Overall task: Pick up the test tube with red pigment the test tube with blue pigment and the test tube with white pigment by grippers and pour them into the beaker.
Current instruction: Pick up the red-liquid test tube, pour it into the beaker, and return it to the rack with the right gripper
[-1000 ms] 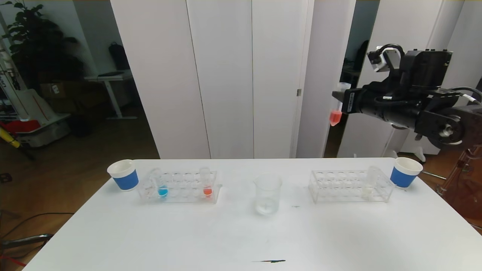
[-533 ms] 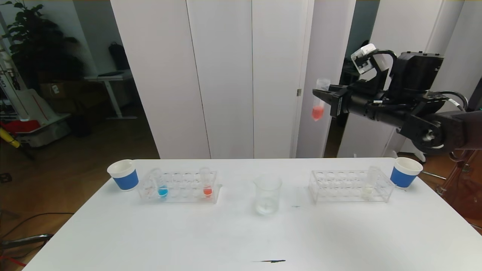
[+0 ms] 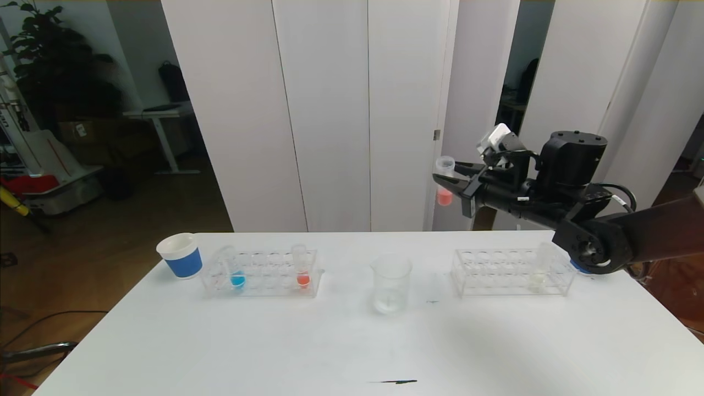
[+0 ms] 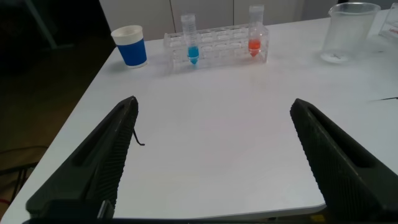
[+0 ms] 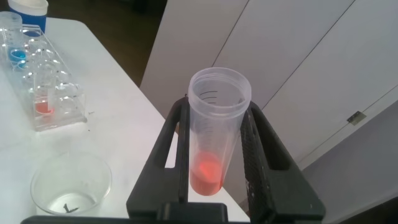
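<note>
One tube with red-orange liquid (image 3: 444, 187) is clamped upright between the fingers of the right gripper (image 3: 452, 188), held high above the table (image 3: 352, 341) — up and to the right of the beaker (image 3: 391, 283), which stands between two clear racks. The left rack (image 3: 259, 273) holds the test tube with blue pigment (image 3: 235, 269) and another red-orange tube (image 3: 301, 268); the right rack (image 3: 511, 272) holds the test tube with white pigment (image 3: 539, 269). The left gripper (image 4: 214, 152) hangs low over the table's near edge, jaws spread wide and empty.

Head cam overhead; left wrist low, right wrist high — share beaker (image 3: 391, 282).
</note>
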Motion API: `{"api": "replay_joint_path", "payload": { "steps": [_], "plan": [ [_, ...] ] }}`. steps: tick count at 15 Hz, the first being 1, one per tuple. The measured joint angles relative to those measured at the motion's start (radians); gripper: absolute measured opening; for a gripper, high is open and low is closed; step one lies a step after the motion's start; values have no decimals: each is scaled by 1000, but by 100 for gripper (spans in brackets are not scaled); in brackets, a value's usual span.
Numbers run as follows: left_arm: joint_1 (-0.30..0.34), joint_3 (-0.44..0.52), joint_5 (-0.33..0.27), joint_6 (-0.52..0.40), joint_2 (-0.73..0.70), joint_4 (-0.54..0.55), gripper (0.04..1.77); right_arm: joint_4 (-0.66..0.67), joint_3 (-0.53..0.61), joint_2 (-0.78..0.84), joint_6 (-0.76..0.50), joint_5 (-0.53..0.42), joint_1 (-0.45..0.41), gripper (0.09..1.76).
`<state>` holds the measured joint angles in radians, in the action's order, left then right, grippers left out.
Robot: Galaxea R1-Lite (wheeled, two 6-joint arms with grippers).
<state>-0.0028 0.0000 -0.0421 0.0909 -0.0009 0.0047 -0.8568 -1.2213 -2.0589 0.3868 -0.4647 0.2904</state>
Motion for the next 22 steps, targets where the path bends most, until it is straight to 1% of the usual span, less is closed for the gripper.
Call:
{"api": "replay_joint_path", "payload": {
  "steps": [2, 4, 5, 7, 12, 17, 20, 22],
  "plan": [
    [0, 0, 0, 0, 0, 0, 175, -3, 23, 4, 48, -8, 23, 58],
    [0, 0, 0, 0, 0, 0, 175, -13, 33, 4, 95, -73, 36, 58],
    [0, 0, 0, 0, 0, 0, 175, -16, 38, 4, 134, -111, 38, 58],
    [0, 0, 0, 0, 0, 0, 175, -15, 48, 3, 235, -151, 39, 58],
    [0, 0, 0, 0, 0, 0, 175, -7, 49, -19, 509, -164, 40, 58],
    [0, 0, 0, 0, 0, 0, 175, -4, 13, -56, 673, -167, 51, 58],
    [0, 0, 0, 0, 0, 0, 175, 7, -59, -91, 765, -198, 56, 58],
    [-1, 0, 0, 0, 0, 0, 175, 25, -81, -115, 830, -208, 56, 58]
  ]
}}
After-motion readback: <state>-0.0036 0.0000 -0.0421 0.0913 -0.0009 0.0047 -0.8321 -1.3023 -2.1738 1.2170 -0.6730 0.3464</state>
